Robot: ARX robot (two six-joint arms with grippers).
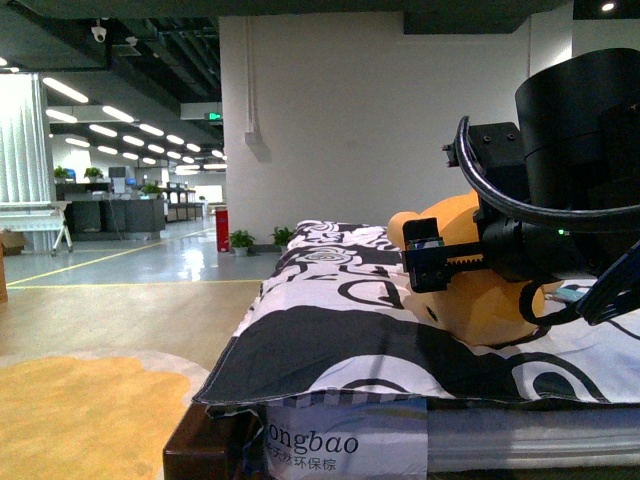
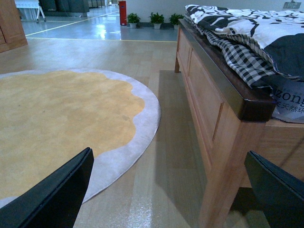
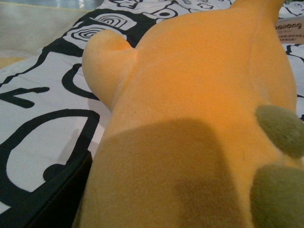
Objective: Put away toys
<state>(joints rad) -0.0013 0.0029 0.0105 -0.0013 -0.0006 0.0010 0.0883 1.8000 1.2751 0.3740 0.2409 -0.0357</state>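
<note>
The toy is an orange-yellow plush animal (image 1: 480, 295) lying on the bed's black-and-white duvet (image 1: 330, 300). In the right wrist view it fills the picture (image 3: 190, 95), with a stubby limb (image 3: 107, 61) and olive-dark spots (image 3: 280, 128). My right gripper (image 1: 450, 275) is open and pressed against the plush. One black finger (image 3: 57, 199) shows beside the plush and the other is hidden. My left gripper (image 2: 166, 199) is open and empty, low over the wooden floor beside the bed. Its fingers (image 2: 52, 194) stand wide apart.
The wooden bed frame (image 2: 213, 104) stands close on one side of the left gripper. A round yellow rug with a pale border (image 2: 61, 118) lies on the other side. A checked sheet (image 2: 242, 61) hangs over the bed's edge. Potted plants (image 2: 156, 19) stand far off by the wall.
</note>
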